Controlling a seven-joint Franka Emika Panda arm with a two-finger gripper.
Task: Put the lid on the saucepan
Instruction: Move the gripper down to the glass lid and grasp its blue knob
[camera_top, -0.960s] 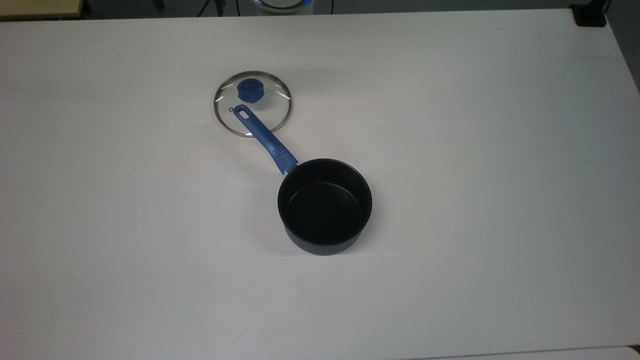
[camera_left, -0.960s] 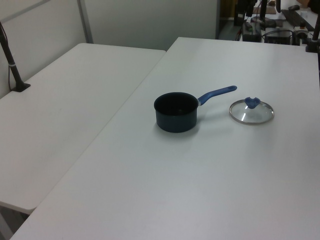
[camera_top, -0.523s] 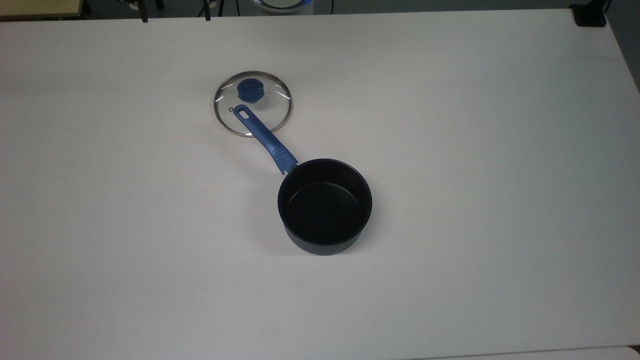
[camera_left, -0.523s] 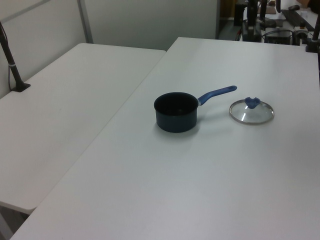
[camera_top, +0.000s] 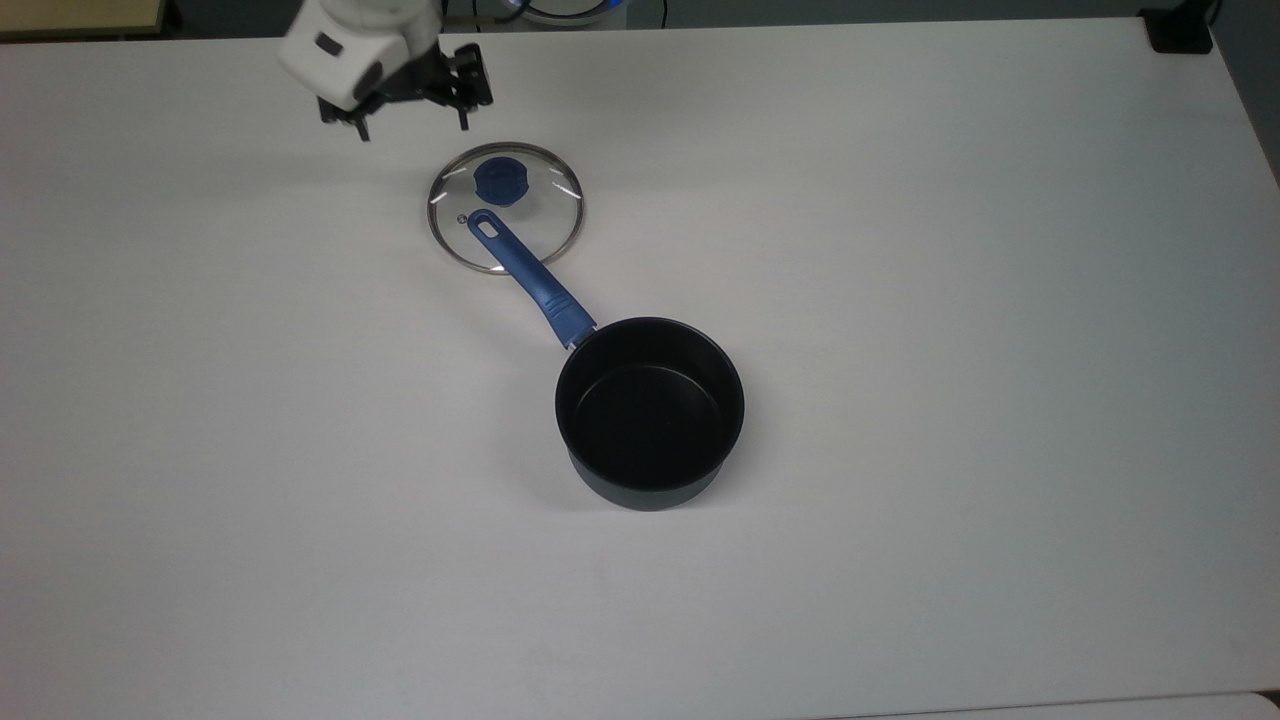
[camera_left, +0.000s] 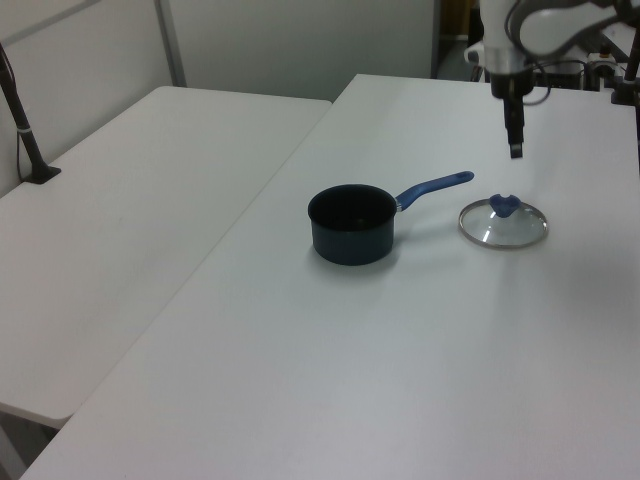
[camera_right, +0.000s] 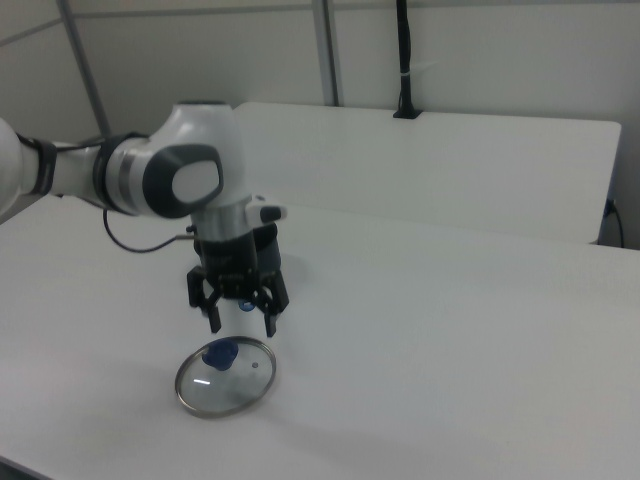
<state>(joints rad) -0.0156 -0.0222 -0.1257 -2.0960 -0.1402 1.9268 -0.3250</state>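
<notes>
The gripper (camera_right: 240, 320) hangs above the table (camera_top: 950, 300) with fingers spread and holding nothing — just over the lid (camera_top: 505, 207), which lies flat beside the saucepan (camera_top: 649, 412), the pan's blue handle (camera_top: 525, 275) reaching across the lid's rim in the top view.

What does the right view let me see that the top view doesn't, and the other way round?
The right view alone shows the robot's forearm, and the end effector from the front with its fingers apart, above the lid. The top view alone shows the saucepan, empty, its blue handle reaching over the lid's edge. Both show the lid lying flat on the white table, knob up, with the end effector near it, holding nothing.
</notes>
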